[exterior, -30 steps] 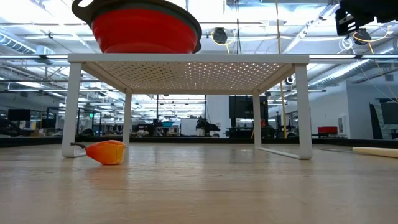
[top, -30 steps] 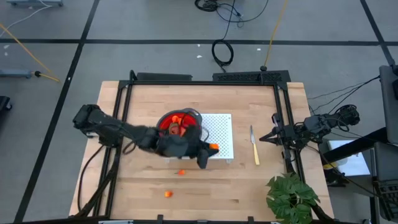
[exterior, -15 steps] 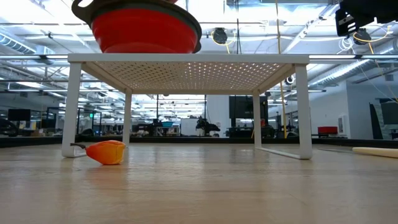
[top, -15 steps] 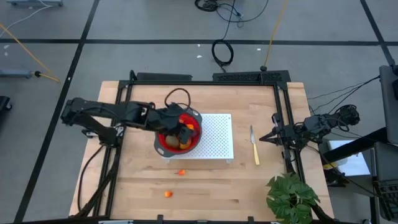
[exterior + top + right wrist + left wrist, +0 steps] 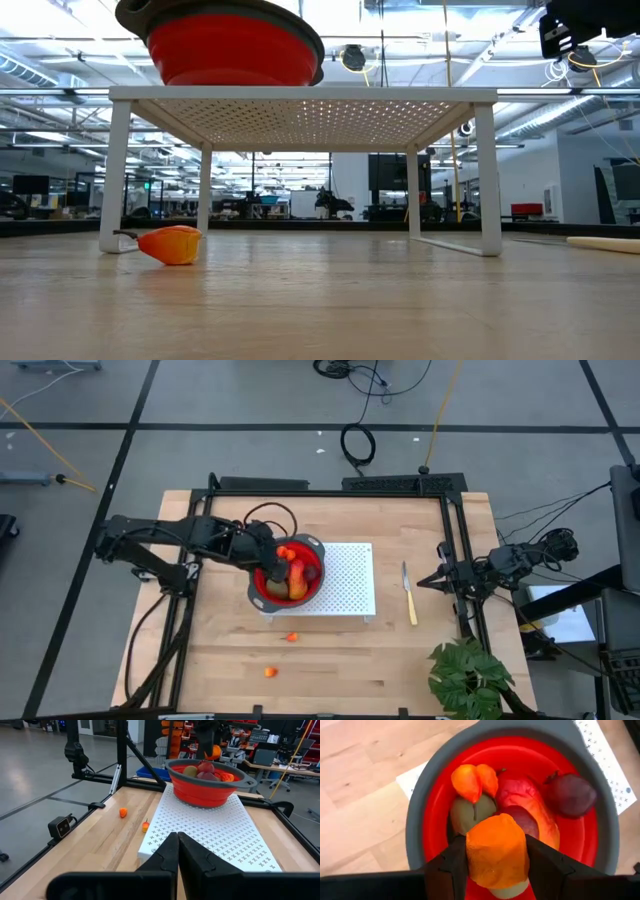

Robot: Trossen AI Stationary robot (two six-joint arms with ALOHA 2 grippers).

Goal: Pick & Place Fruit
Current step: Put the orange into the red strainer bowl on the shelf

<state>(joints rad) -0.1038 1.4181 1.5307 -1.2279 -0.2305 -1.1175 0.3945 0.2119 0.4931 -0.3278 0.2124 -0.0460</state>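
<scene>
Over the red bowl (image 5: 290, 582), which sits on the nine o'clock end of the white perforated rack (image 5: 345, 578) near the middle of the counter (image 5: 420, 660), the left tool (image 5: 496, 851) hangs with its two fingers (image 5: 451, 865) closed on an orange fruit piece (image 5: 496, 851), held just above the bowl's contents. Inside the bowl lie the red-orange mango-like fruit (image 5: 530, 807), an olive-brown oval (image 5: 470, 812), two small orange pieces by that oval, and two dark red balls (image 5: 572, 794), one of them partly hidden behind the held piece. A second olive-brown shape shows just below the held piece, mostly covered.

Two small orange bits are on the bare counter: one (image 5: 291, 637) just off the rack's six o'clock edge, below the bowl, and another (image 5: 269, 672) farther toward six o'clock. From counter height, one orange bit (image 5: 172, 244) lies beside the rack's leg, with the bowl overhead on the rack top.

At the counter's three o'clock edge the right tool (image 5: 176, 847) waits, its fingers pressed together and holding nothing. A yellow-handled knife (image 5: 408, 598) lies between it and the rack. A green leafy plant (image 5: 468, 678) stands at the five o'clock corner.
</scene>
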